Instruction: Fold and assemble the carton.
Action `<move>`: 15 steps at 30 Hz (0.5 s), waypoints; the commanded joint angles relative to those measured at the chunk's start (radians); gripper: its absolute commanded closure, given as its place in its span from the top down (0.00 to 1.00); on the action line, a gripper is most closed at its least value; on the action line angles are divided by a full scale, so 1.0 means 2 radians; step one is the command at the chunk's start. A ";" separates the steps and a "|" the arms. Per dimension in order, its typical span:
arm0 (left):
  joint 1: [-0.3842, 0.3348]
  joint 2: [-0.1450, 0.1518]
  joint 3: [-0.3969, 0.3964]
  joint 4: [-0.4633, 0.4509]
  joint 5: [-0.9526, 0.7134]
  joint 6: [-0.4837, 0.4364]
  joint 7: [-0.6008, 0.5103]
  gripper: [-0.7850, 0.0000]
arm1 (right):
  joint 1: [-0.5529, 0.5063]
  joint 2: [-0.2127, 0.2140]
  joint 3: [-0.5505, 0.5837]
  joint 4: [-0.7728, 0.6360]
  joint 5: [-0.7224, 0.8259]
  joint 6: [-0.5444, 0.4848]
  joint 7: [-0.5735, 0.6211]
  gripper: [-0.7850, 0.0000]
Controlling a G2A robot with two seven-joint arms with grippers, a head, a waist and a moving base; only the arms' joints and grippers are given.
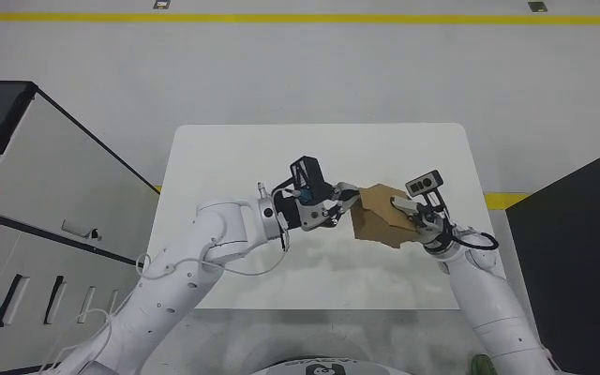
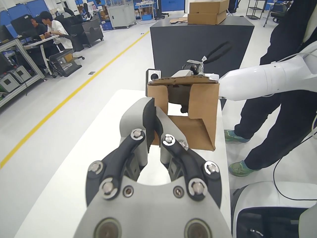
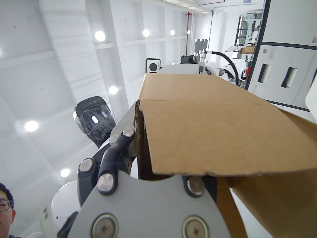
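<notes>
Brown corrugated cardboard carton [image 1: 378,217], partly folded with one end open, sits between both grippers over the right half of the white rectangular worktop [image 1: 281,159]. It is clear of the worktop. Left gripper [image 2: 155,115] is shut and empty at a side flap at the open end. Right gripper [image 1: 411,208] pinches the opposite wall, with one finger hidden behind cardboard.

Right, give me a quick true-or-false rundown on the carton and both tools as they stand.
1. The carton is between the left tool and the right tool. True.
2. The left tool is open and clear of the carton. False: it is shut and empty at a side flap of the carton.
3. The right tool grips the carton. True.
4. The carton end facing the left tool is closed. False: it is open, and the inside shows.
</notes>
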 commanded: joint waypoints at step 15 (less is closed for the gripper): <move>-0.016 -0.004 0.014 -0.009 0.014 -0.019 -0.013 0.00 | 0.010 -0.006 -0.009 0.020 0.060 0.054 0.023 0.00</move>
